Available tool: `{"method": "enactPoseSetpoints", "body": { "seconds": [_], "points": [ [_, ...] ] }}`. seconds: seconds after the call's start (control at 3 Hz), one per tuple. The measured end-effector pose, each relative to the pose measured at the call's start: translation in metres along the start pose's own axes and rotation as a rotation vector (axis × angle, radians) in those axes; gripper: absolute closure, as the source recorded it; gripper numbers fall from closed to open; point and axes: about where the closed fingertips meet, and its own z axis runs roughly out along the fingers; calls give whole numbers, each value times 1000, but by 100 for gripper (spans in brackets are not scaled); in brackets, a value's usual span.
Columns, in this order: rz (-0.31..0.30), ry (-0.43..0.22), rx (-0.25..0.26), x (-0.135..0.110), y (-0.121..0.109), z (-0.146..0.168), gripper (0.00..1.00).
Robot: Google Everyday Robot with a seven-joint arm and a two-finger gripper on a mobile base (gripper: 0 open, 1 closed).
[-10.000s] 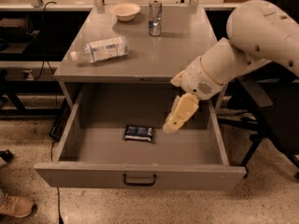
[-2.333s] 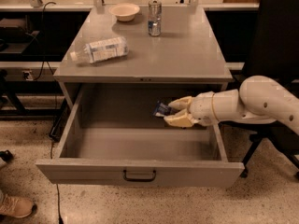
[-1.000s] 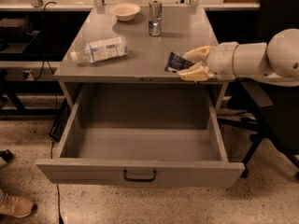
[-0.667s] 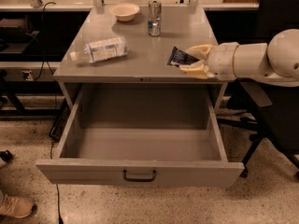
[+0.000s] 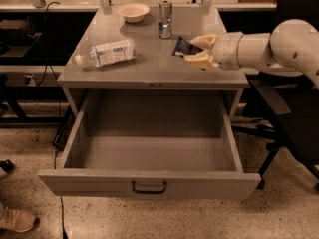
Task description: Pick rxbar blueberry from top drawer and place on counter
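My gripper (image 5: 198, 50) is over the right part of the counter (image 5: 149, 59), shut on the rxbar blueberry (image 5: 183, 47), a small dark blue bar that sticks out to the left of the pale fingers (image 5: 202, 41) and hangs just above the surface. The arm reaches in from the right. The top drawer (image 5: 149, 183) stands pulled out below, and its grey inside is bare. Its dark loop handle (image 5: 149, 187) is centred on the front panel.
On the counter lie a clear plastic bottle (image 5: 106, 52) on its side at the left, a pale bowl (image 5: 133, 12) at the back, and a silver can (image 5: 165, 19) behind the bar. A black chair (image 5: 294, 128) stands at the right. A shoe (image 5: 15, 219) shows at bottom left.
The bar lay in the drawer ten seconds ago. My gripper took hold of it, lifted it out, and has carried it up and leftward over the counter.
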Motion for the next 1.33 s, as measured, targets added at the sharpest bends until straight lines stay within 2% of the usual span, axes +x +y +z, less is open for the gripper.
{"method": "enactPoseSetpoints", "body": {
  "seconds": [0.33, 0.67, 1.33],
  "points": [
    [5, -1, -5, 4, -26, 34, 84],
    [17, 5, -15, 8, -47, 73, 52],
    [33, 15, -24, 14, -57, 101, 5]
  ]
}}
